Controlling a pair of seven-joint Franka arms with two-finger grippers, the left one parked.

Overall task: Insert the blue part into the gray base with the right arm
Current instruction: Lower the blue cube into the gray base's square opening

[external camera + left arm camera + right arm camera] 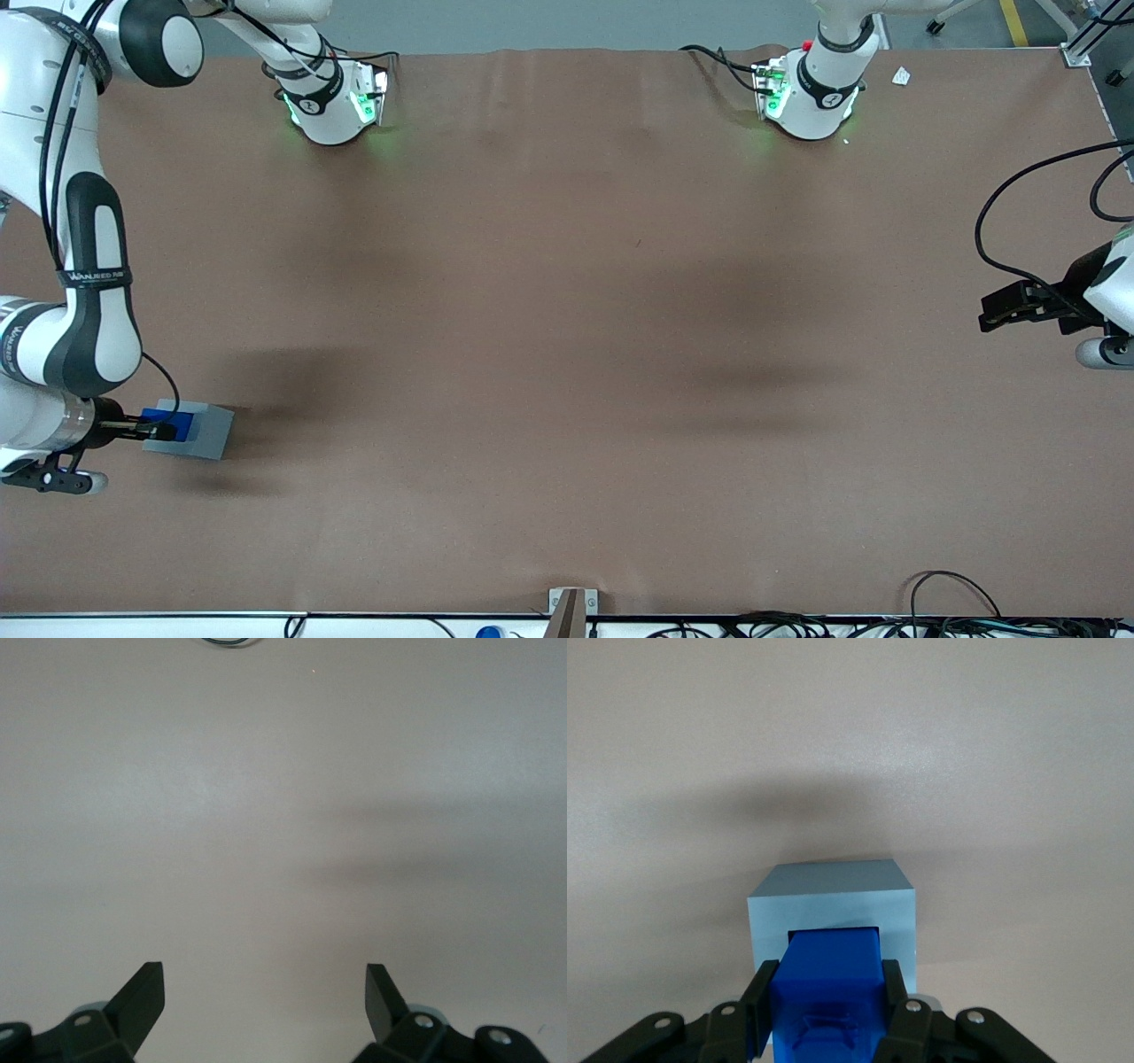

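Note:
The gray base [197, 431] stands on the brown table near the front camera, at the working arm's end. In the right wrist view the gray base [833, 902] shows its lighter top face with the square recess. The blue part [831, 992] is held between the black fingers [760, 999], its lower end entering the recess. In the front view the blue part [183, 426] sits at the base's top. My gripper [162, 431] is shut on the blue part, directly over the base; it also shows in the right wrist view [829, 1005].
The brown table [567, 337] stretches wide toward the parked arm's end. Two arm bases [332, 102] stand far from the front camera. Cables [780, 625] lie along the front edge.

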